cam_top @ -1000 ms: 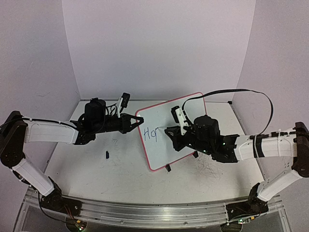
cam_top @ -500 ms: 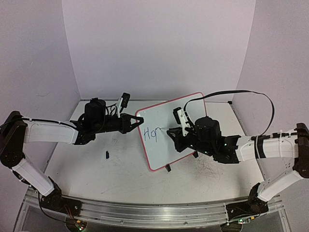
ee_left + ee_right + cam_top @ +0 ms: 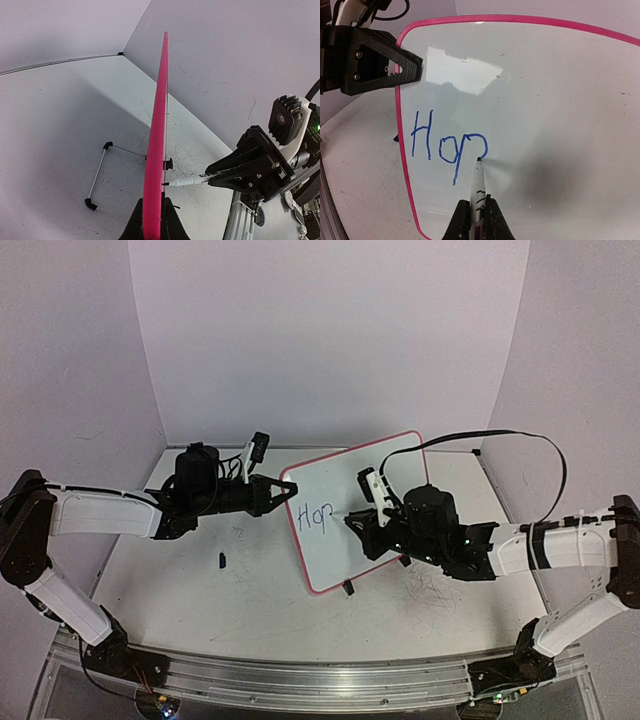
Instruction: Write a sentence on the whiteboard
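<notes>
Right now my left end effector (image 3: 281, 492) clamps the left rim of the whiteboard (image 3: 345, 475), which stands on the tabletop (image 3: 250, 590). My right end effector (image 3: 352, 521) grips a marker (image 3: 477, 186), tip touching just after the blue sentence (image 3: 447, 145), reading "Hop".

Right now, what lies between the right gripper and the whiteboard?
A white marker: the right gripper holds it, and its tip touches the whiteboard just after the letters "Hop". The right wrist view shows this.

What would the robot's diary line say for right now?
left fingers: shut on pink rim of white rectangular whiteboard | right fingers: shut on thin white marker, tip touching board | blue handwritten sentence: only Hop
</notes>
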Robot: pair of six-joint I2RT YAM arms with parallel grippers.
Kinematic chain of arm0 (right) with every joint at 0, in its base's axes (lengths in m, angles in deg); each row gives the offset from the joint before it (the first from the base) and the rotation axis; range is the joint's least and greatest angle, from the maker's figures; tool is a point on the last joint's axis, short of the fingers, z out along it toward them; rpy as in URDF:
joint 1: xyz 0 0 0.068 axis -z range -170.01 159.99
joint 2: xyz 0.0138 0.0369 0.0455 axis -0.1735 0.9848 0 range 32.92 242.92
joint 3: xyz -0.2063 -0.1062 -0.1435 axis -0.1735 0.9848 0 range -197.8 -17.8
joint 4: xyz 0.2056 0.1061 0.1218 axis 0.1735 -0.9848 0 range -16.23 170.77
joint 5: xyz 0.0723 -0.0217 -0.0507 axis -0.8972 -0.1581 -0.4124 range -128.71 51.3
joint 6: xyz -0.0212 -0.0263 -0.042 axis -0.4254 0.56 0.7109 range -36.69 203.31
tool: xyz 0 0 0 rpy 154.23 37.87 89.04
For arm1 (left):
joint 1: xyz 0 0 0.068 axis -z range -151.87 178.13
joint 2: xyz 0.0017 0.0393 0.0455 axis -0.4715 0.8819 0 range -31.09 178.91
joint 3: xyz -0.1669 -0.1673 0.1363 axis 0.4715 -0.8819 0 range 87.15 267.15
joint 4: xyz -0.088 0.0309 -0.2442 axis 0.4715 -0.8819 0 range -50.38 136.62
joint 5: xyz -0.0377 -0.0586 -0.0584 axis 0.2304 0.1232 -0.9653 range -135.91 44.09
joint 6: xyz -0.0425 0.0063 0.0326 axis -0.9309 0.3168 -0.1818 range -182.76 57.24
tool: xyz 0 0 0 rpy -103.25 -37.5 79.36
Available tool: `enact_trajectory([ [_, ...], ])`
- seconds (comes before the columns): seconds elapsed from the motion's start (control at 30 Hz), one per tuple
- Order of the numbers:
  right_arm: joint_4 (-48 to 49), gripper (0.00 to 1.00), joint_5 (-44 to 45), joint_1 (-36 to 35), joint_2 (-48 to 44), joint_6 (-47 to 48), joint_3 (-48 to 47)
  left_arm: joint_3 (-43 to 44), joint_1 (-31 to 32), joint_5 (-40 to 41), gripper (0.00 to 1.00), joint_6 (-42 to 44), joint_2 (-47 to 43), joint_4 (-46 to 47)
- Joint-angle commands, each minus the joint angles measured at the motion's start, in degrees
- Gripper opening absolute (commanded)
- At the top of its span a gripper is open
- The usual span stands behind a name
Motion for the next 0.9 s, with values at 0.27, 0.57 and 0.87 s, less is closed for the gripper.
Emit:
enact_trajectory([
  [0.27,1.5,0.00,-1.9,-0.5,2.7,-0.8,-2.6,-0.2,-0.5,3.6,0.00,5.9,-1.8,-0.6],
  [0.57,2.3,0.00,-0.2,0.5,-3.1,-1.4,0.4,-0.5,-0.5,3.9,0.00,6.1,-2.0,-0.8],
  [0.87,2.7,0.00,-3.1,3.1,-3.2,-1.5,1.0,-0.5,-0.6,4.0,0.00,6.0,-2.2,-0.9],
])
